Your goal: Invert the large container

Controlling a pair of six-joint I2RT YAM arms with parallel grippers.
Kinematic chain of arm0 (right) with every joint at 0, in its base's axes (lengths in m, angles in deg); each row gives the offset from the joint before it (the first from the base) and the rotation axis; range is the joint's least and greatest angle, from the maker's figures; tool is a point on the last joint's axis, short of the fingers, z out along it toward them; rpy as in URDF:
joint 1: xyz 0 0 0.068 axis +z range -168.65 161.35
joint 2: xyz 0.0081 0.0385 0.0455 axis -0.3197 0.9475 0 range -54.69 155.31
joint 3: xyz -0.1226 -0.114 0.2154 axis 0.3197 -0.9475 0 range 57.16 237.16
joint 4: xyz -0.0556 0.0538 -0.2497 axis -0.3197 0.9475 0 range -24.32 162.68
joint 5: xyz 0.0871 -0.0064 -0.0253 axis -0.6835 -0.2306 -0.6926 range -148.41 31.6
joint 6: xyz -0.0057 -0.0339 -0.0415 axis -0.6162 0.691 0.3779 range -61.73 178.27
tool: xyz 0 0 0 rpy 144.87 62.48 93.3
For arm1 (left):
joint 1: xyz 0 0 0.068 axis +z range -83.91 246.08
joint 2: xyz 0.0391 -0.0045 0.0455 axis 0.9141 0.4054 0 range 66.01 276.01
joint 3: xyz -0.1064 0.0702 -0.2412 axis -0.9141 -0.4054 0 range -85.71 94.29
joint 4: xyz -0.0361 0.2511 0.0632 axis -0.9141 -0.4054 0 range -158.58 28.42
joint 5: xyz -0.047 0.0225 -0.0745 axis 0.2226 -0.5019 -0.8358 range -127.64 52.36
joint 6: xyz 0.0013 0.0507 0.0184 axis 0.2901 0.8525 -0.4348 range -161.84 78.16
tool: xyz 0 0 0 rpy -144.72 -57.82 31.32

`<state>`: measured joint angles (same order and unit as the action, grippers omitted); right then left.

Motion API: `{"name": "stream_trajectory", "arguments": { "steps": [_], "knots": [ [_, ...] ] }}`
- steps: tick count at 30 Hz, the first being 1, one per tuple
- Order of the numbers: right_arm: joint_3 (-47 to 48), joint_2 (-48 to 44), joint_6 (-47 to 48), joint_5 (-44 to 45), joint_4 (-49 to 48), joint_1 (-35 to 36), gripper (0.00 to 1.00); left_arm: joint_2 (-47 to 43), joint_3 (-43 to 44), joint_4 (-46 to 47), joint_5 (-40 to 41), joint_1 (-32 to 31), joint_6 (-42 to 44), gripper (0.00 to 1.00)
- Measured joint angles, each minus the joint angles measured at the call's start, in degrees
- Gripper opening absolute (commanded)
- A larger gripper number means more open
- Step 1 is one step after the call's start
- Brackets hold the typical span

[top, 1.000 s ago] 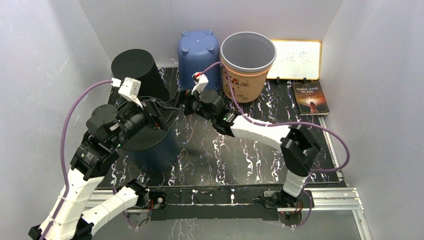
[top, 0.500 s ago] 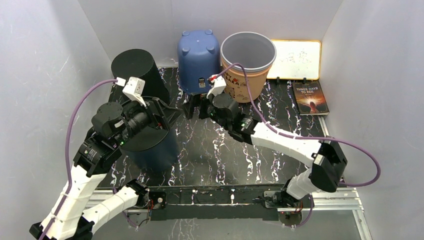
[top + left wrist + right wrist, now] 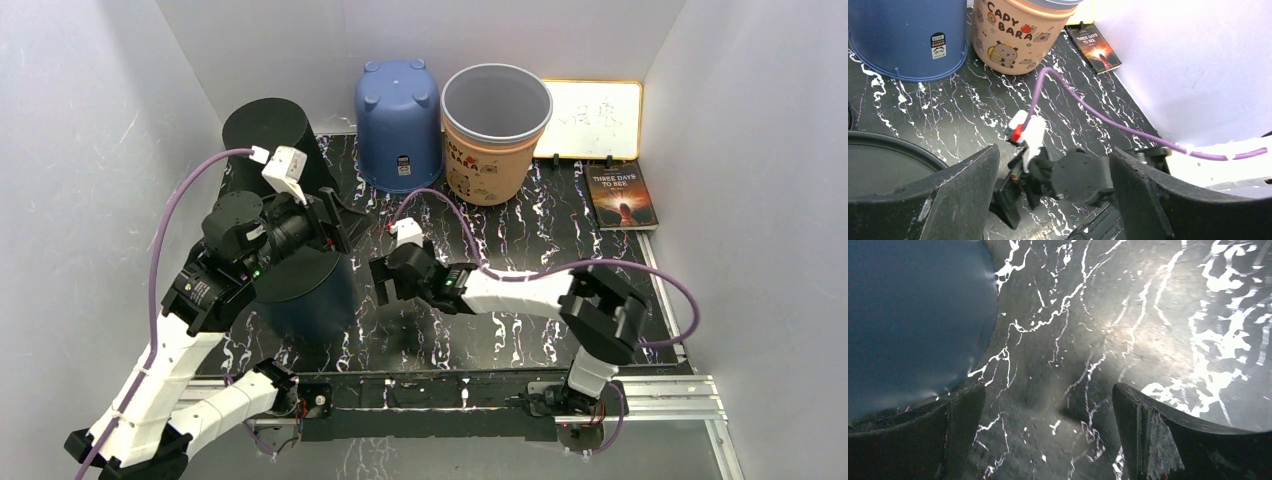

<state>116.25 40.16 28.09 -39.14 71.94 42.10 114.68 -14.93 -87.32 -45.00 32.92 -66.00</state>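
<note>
Four bins: large dark bin [image 3: 310, 310], tabletop [image 3: 480, 340] 8 o'clock; black bin [image 3: 265, 125], blue bin [image 3: 398, 95], tan bin [image 3: 495, 150], 11–1 o'clock | both arms' ends spread, empty: left pincer [image 3: 338, 215] at large dark bin's 1 o'clock, right pincer [image 3: 380, 285] at 3 o'clock

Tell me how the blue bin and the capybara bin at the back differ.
Pose: the blue bin stands upside down, base up; the capybara bin stands upright, mouth open.
Look: the blue bin is plain with one small sticker; the capybara bin is peach with cartoon prints and a grey rim.
Both are round, tapered bins standing side by side on the marble table.
</note>
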Motion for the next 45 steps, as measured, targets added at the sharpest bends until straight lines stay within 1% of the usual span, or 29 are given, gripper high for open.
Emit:
{"name": "stream_trajectory", "arguments": {
  "steps": [9, 15, 22, 26, 30, 33, 37, 39, 41, 45],
  "knots": [
    [11.2, 14.8, -2.5, -7.9, -3.5, 0.5, 0.97, -0.7, 0.1, -0.3, -0.6, 0.0, 0.3, 0.79],
    [21.4, 23.7, -3.7, -12.8, -6.2, 0.9, 0.96, -2.5, 0.1, -0.4, -0.6, 0.0, 0.4, 0.79],
    [33.4, 34.8, -5.9, -22.6, -13.9, 1.2, 0.94, -3.2, -0.9, 0.0, -0.6, 0.0, 0.4, 0.79],
    [35.5, 37.7, -6.4, -25.8, -17.5, 1.5, 0.95, -3.2, -1.4, -0.2, -0.6, 0.0, 0.4, 0.79],
    [34.3, 36.7, -5.3, -24.7, -18.6, 1.8, 0.97, -3.5, -1.4, -0.5, -0.6, 0.0, 0.6, 0.79],
    [29.6, 32.9, -3.5, -21.0, -18.3, 1.9, 0.98, -3.8, -1.4, -0.7, -0.5, 0.0, 0.6, 0.79],
    [20.1, 22.6, 0.5, -12.0, -15.9, 1.6, 0.98, -4.0, -1.4, -1.2, -0.3, 0.0, 0.3, 0.79],
    [17.7, 17.2, 2.5, -7.9, -13.5, 0.9, 0.98, -4.0, -1.4, -1.6, -0.2, 0.0, 0.1, 0.79],
    [16.9, 12.4, 4.2, -4.4, -11.1, -0.7, 0.98, -3.9, -1.4, -1.8, -0.1, 0.0, -0.1, 0.79],
    [16.9, 3.0, 8.3, 3.0, -5.7, -6.2, 0.98, -4.0, -1.5, -1.7, 0.0, 0.0, -0.8, 0.79]
  ]
}}
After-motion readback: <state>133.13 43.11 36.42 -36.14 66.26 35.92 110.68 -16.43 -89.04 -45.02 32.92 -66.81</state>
